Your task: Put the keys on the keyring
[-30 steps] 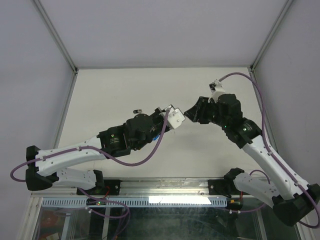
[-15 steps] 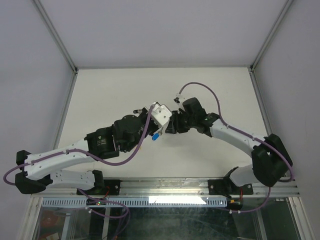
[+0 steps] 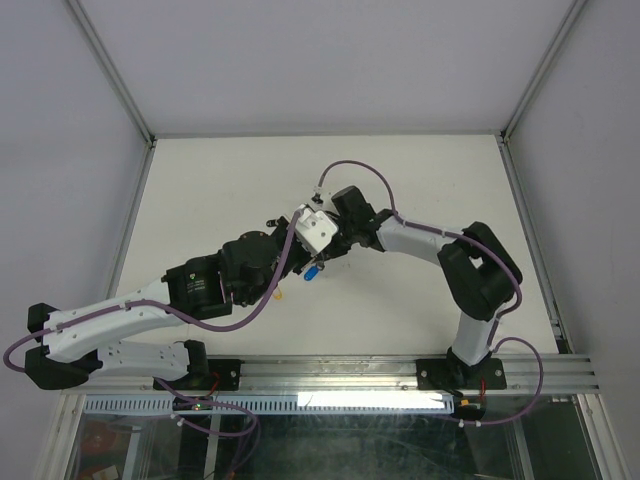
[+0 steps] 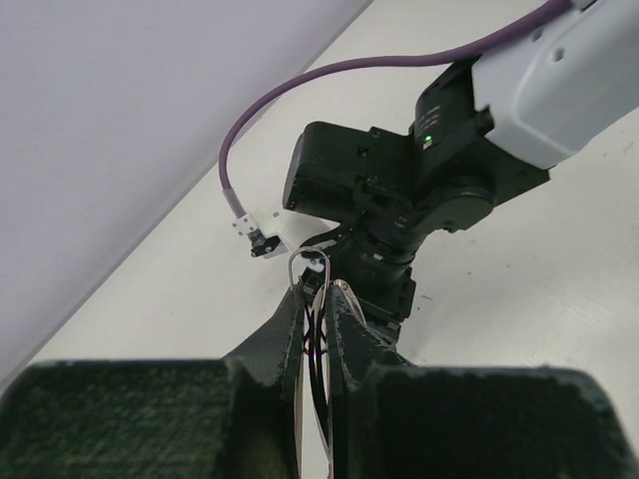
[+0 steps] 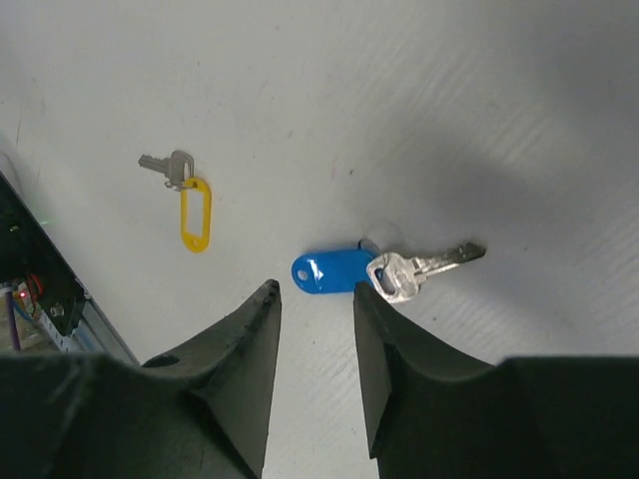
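Key with blue plastic tag (image 5: 334, 271) under my right gripper (image 5: 318, 294), jaws part-open, empty; I'd straddle tag squarely. Left gripper (image 4: 318, 294) clamps thin silver wire keyring (image 4: 310, 250), probably edge-on.

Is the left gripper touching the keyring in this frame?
Touching. The left wrist view shows the left gripper with its fingers closed on the keyring, the wire pinched between them and poking past their tips.
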Robot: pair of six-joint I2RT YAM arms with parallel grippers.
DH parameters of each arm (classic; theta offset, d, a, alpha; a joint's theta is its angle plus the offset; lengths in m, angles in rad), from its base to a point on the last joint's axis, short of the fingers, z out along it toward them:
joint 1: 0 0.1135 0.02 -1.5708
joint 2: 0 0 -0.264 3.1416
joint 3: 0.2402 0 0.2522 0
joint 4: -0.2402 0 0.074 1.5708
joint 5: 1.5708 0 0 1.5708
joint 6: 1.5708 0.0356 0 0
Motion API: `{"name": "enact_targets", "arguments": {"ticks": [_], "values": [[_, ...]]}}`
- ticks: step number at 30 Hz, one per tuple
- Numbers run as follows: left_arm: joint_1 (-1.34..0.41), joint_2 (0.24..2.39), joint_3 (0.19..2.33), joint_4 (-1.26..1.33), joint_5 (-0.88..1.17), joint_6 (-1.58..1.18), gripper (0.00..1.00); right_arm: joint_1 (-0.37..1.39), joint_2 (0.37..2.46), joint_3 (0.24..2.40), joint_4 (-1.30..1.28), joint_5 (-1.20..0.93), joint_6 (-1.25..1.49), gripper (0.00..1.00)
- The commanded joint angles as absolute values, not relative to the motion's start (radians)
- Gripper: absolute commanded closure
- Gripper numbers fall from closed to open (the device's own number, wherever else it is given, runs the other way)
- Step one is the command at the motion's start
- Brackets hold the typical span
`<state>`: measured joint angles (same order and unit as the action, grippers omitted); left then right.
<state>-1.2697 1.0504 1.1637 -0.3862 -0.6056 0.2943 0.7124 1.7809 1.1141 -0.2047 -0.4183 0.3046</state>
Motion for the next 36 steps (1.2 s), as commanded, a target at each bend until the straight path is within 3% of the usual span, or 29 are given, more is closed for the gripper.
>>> {"name": "enact_targets", "arguments": {"ticks": [1, 11, 29, 36], "values": [[-1.27, 1.029, 1.18, -0.37, -0.632, 0.281, 1.0, 0.717, 1.845, 1.217, -0.195, -0.438, 0.228, 0.63], [-1.271, 1.021, 1.178, -0.374, -0.629, 0.277, 1.0, 0.718, 1.908, 1.261, -0.239, -0.429, 0.18, 0.63], [-1.271, 1.029, 1.175, -0.374, -0.632, 0.285, 1.0, 0.718, 1.956, 1.269, -0.249, -0.468, 0.167, 0.75], [-1.271, 1.035, 1.173, -0.374, -0.631, 0.288, 1.0, 0.718, 1.94, 1.264, -0.253, -0.481, 0.134, 0.68]]}}
